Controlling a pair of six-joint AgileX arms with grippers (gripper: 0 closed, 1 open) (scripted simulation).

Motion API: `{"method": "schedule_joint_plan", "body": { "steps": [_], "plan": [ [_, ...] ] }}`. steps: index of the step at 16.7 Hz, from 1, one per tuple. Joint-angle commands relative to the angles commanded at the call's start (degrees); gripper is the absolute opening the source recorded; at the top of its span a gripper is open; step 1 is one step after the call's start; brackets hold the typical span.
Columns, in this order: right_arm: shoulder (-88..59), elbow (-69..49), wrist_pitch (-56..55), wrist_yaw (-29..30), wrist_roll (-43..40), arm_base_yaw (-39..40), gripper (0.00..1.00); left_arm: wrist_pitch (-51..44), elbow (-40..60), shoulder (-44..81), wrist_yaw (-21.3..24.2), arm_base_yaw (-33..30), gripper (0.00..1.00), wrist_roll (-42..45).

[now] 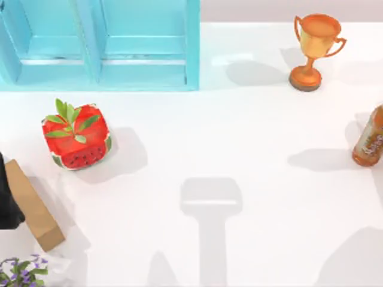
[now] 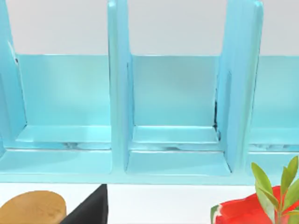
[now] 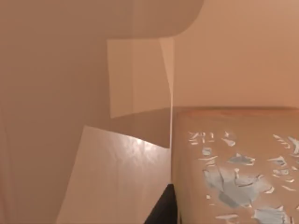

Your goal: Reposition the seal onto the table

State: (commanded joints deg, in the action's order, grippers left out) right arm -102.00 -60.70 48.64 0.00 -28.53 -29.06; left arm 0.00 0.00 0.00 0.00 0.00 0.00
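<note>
The seal (image 3: 233,168) looms very close in the right wrist view, a brown wooden block with whitish flecked marks on the face turned to the camera. One dark fingertip (image 3: 163,207) of my right gripper lies against its edge, and the gripper is shut on it. On the white table (image 1: 251,149) a blocky shadow with a long stem (image 1: 210,200) falls near the middle. My left arm (image 1: 8,197) is parked at the far left edge beside the tan slab (image 1: 33,206).
A turquoise shelf cabinet (image 1: 102,45) stands at the back left. A watermelon cube (image 1: 76,136) with leaves sits in front of it. At the back right is an orange trophy (image 1: 314,51), with a bottle (image 1: 370,139) at the right edge. Purple flowers (image 1: 24,272) are at the front left.
</note>
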Motion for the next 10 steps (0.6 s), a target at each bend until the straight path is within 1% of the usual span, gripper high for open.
{"method": "schedule_joint_plan", "body": {
  "steps": [4,6,10],
  "plan": [
    [0.21,-0.15,0.15,0.03,0.17,0.07,0.00,0.00,0.00,0.00,0.00,0.00,1.00,0.00],
    [1.36,-1.64,2.04,0.09,1.79,1.31,0.00,0.00,0.00,0.00,0.00,0.00,1.00,0.00],
    [5.81,-7.83,10.93,-0.06,9.50,8.60,0.00,0.00,0.00,0.00,0.00,0.00,1.00,0.00]
  ]
}}
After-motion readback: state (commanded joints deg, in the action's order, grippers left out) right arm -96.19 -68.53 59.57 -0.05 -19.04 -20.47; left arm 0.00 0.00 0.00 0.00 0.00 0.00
